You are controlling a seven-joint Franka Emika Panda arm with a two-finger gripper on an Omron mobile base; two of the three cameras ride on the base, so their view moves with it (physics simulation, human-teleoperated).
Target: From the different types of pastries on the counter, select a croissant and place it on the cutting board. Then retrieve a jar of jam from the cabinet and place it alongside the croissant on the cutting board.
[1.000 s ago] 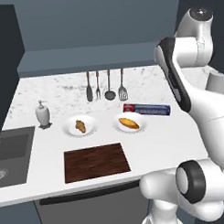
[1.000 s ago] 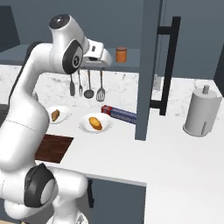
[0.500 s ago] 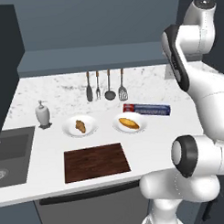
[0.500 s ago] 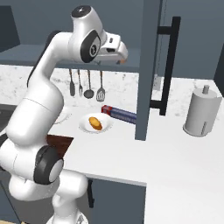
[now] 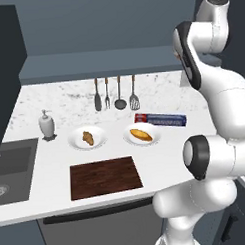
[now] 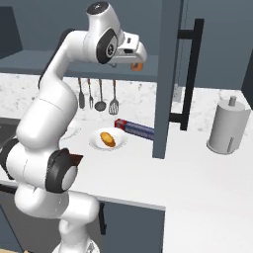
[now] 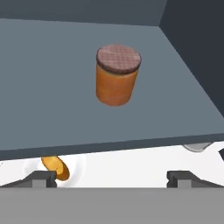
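My white arm [image 5: 218,96] reaches high up, toward the grey cabinet shelf [image 7: 52,87] above the worktop [image 5: 54,104]. The worktop is white with grey specks.

On the worktop, near the front edge, lies the dark brown cutting board [image 5: 105,177]. Nothing lies on it. Behind the board are two white plates side by side. The left plate [image 5: 76,141] has the small dark brown croissant [image 5: 87,137] on it. The right plate [image 5: 129,139] has the longer orange-yellow pastry [image 5: 141,135] on it.

Just behind the right plate lies a long blue and red box [image 5: 160,119]. I cannot read any words on it. Four kitchen tools [image 5: 115,93] hang on the wall. A white soap dispenser [image 5: 46,124] stands next to the dark sink [image 5: 11,168]. Off to the right stands a white paper towel roll [image 6: 228,126].

The jar of jam [image 7: 117,75] stands upright on the cabinet shelf. It is orange with a brownish lid, and I can see no label on it.

My claw [image 7: 112,178] is wide open and holds nothing. It sits in front of the shelf edge, apart from the jar.
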